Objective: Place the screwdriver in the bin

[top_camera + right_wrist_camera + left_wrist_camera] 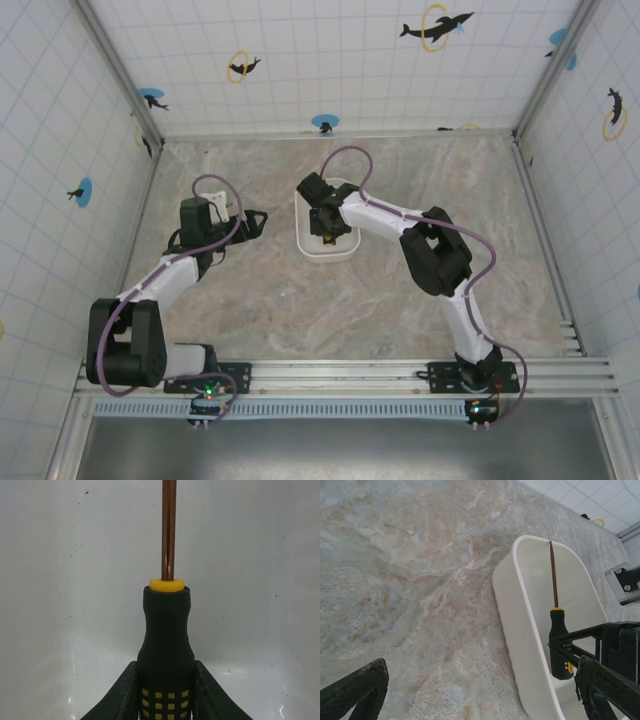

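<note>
The right gripper (329, 226) was reached out over the white bin (345, 251), which sat on the marbled table (250, 300) towards the middle of its far half. Seen from the right wrist, the right gripper (166, 666) was clenched on the screwdriver (166, 640). Its two dark fingers (122, 695) pressed the lower part of the black handle from either side, at the patch of small yellow squares. Above that grip the handle narrowed and widened again to a yellow collar, and the thin coppery-dark shaft ran straight up out of the frame. Behind it lay the plain white inside of the bin (75, 580). From the left wrist, the screwdriver (559, 635) lay along the length of the bin (507, 615) within its walls. The handle was held between the right gripper's fingers (580, 637), and the shaft pointed at the far short wall, its tip reaching close under the rim there. Whether the tool touched the floor of the bin or was held just clear of it could not be told. The left gripper (256, 220) hung just beside the bin's left long wall, apart from it and aimed towards it. In its own camera the left gripper (480, 670) stood released, its textured fingers (357, 690) spread wide at the two lower corners with bare table between them and nothing grasped. Purple cables (225, 215) looped along both arms.
</note>
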Action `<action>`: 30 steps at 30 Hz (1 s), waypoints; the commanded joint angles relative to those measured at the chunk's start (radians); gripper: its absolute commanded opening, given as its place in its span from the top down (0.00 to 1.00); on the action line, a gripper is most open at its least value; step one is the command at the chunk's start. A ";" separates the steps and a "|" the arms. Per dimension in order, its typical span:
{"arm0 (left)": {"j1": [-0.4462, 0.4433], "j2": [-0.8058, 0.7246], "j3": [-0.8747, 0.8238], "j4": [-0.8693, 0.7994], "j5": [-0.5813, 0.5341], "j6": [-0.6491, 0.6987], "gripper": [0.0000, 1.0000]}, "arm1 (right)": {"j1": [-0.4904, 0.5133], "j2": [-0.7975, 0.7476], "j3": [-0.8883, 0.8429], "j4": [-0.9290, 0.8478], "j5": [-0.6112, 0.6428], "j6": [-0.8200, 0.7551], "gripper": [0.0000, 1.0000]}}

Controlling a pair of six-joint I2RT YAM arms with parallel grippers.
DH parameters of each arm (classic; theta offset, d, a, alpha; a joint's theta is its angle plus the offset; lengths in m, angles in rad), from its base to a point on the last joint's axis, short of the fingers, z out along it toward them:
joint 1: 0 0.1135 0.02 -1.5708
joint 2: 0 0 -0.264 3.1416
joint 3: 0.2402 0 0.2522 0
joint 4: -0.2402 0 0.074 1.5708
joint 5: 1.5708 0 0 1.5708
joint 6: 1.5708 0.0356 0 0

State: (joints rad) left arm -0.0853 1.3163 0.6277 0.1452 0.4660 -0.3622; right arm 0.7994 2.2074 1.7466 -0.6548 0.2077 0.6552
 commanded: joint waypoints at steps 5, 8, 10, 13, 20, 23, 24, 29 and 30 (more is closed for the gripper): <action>-0.005 -0.009 0.001 -0.028 -0.010 0.034 0.02 | 0.019 -0.042 -0.028 -0.021 0.009 0.014 0.99; -0.005 -0.014 0.002 -0.032 -0.011 0.033 0.02 | 0.024 -0.055 -0.038 -0.024 0.018 0.014 0.99; -0.005 -0.018 0.001 -0.035 -0.013 0.035 0.03 | 0.030 -0.071 -0.055 -0.018 0.030 0.014 1.00; -0.005 -0.021 0.004 -0.037 -0.017 0.035 0.02 | 0.030 -0.077 -0.072 -0.017 0.036 0.018 0.99; -0.006 -0.013 0.006 -0.036 -0.016 0.037 0.02 | 0.029 -0.052 -0.088 0.011 0.001 0.017 0.79; -0.006 -0.020 -0.002 -0.028 -0.019 0.034 0.02 | 0.028 -0.039 -0.091 0.018 -0.004 0.016 0.69; -0.005 -0.021 -0.005 -0.025 -0.022 0.034 0.02 | 0.028 -0.037 -0.090 0.020 -0.006 0.014 0.64; -0.006 -0.026 -0.017 -0.013 -0.044 0.035 0.02 | 0.027 -0.038 -0.086 0.017 -0.002 0.008 0.50; -0.006 -0.029 -0.019 -0.011 -0.051 0.037 0.02 | 0.026 -0.046 -0.087 0.017 0.002 0.006 0.47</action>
State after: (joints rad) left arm -0.0853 1.3106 0.6209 0.1204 0.4404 -0.3416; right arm 0.8238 2.1960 1.6829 -0.6415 0.2039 0.6605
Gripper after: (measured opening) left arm 0.975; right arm 0.516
